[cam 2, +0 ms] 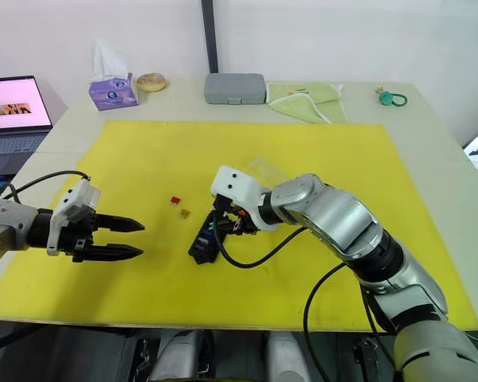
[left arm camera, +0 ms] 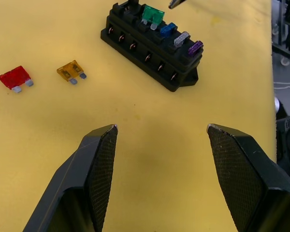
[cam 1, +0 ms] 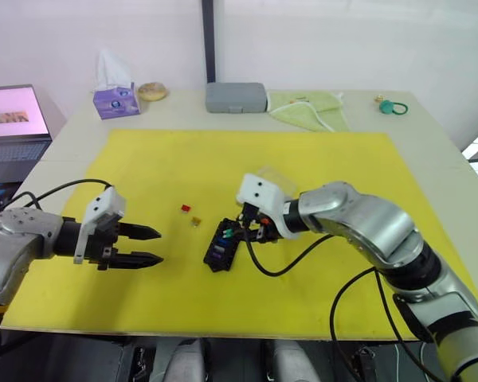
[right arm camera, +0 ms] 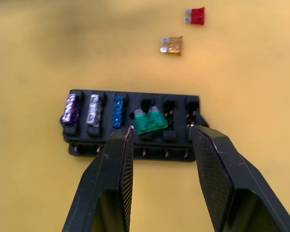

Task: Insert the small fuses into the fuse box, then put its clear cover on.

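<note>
1. Both black fingers of the right gripper [right arm camera: 159,128] are spread apart, and they hold nothing. They sit just above the fuse box [right arm camera: 133,123].
2. Fingers on the left gripper [cam 1: 147,245] are wide open too, and empty. They point at the fuse box from well to its left.
3. A big yellow mat [cam 1: 319,171] lies flat on a pale tabletop [cam 1: 430,151]. The mat looks smooth and a bit soft.
4. The fuse box is a small black plastic block near the middle of the mat. It has a row of slots on top.
5. A purple fuse [right arm camera: 70,108], a grey fuse [right arm camera: 94,110] and a blue-teal fuse [right arm camera: 118,111] stand in three slots side by side.
6. A green fuse [right arm camera: 150,122] lies tilted on top of the next slot. It is not pushed in.
7. A red fuse [left arm camera: 14,78] and an orange fuse [left arm camera: 71,71] lie flat on the mat, close together, a little way to the left of the box. Each is a flat chip with two small metal legs.
8. The clear cover [cam 2: 264,169] glints on the mat just behind the right arm.
9. At the far edge of the tabletop sit a purple tissue box [cam 1: 115,99], a round bread roll [cam 1: 152,91], a rounded grey case [cam 1: 236,97], a folded green cloth [cam 1: 309,107] and a small teal ring [cam 1: 394,107].
10. A laptop [cam 1: 14,119] with a pink screen stands off to the left. The wall behind is plain white.
</note>
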`<control>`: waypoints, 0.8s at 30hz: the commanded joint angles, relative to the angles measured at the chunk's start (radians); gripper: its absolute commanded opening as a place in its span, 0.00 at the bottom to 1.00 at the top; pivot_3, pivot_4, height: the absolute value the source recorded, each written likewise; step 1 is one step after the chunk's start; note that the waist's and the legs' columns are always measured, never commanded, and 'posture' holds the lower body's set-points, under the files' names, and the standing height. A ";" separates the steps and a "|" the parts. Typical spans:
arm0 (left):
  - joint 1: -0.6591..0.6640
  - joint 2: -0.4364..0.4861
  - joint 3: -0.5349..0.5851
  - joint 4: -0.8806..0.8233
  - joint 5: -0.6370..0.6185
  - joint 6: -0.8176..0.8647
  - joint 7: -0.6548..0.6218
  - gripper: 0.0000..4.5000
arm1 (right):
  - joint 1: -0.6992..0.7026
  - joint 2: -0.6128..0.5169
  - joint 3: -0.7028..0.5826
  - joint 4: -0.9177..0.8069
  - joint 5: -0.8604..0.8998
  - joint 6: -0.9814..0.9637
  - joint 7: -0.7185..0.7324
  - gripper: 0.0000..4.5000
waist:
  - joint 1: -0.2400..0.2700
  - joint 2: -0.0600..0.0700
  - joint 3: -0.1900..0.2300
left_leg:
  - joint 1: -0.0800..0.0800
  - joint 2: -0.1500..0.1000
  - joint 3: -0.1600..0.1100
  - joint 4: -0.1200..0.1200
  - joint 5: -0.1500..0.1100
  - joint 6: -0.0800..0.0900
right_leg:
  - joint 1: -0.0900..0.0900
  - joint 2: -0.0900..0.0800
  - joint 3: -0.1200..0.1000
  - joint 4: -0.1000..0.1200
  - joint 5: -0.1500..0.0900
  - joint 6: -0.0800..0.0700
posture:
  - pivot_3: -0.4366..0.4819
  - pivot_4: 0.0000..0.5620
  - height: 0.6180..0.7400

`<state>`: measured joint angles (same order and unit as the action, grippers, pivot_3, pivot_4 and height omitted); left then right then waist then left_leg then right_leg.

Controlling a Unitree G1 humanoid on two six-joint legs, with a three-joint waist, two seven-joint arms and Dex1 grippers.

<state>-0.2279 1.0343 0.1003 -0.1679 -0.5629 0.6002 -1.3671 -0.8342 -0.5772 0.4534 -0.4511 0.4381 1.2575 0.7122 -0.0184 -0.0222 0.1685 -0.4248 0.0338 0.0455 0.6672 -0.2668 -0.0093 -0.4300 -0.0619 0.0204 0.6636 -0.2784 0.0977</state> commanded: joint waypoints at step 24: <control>-0.020 0.000 0.007 0.002 -0.002 -0.010 0.003 0.69 | 0.014 0.024 0.046 0.031 -0.050 -0.110 0.004 0.43 | 0.000 0.000 0.000 | 0.000 0.000 0.000 0.000 0.000 0.000 | 0.000 0.000 0.000 0.000 0.000 0.000 | 0.48 0.27 0.97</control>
<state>-0.2405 1.0338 0.0927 -0.1582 -0.5585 0.5995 -1.3659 -0.8219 -0.5647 0.5021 -0.4070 0.3949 1.1622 0.7126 -0.0181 -0.0222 0.1685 -0.4248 0.0337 0.0457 0.6672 -0.2668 -0.0093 -0.4300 -0.0618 0.0204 0.6636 -0.2784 0.0976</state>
